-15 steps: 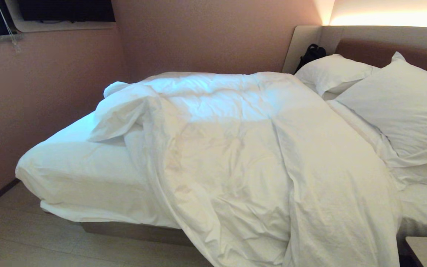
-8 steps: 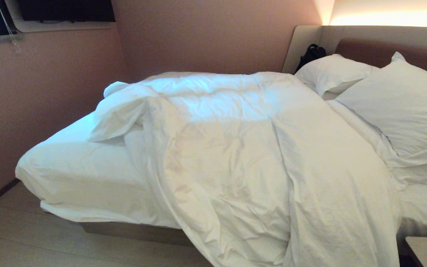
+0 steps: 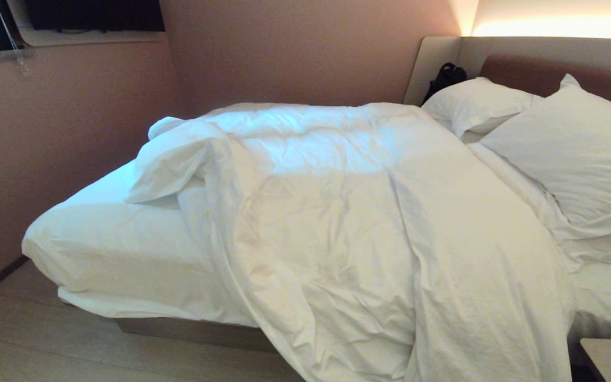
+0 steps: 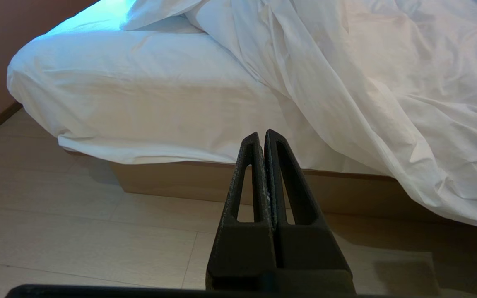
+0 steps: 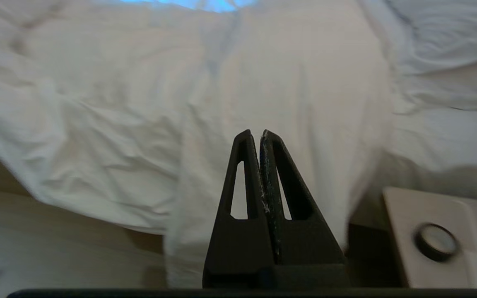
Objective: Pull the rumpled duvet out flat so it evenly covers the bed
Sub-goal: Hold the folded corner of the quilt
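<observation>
The duvet is lying bunched across the middle of the bed, one side spilling over the near edge toward the floor, exactly as a second ago. Both the left gripper and the right gripper are hanging pressed together, holding nothing, short of the cloth. Spreading is not beginning yet.

two white pillows, black bag, bedside table, pinkish wall
</observation>
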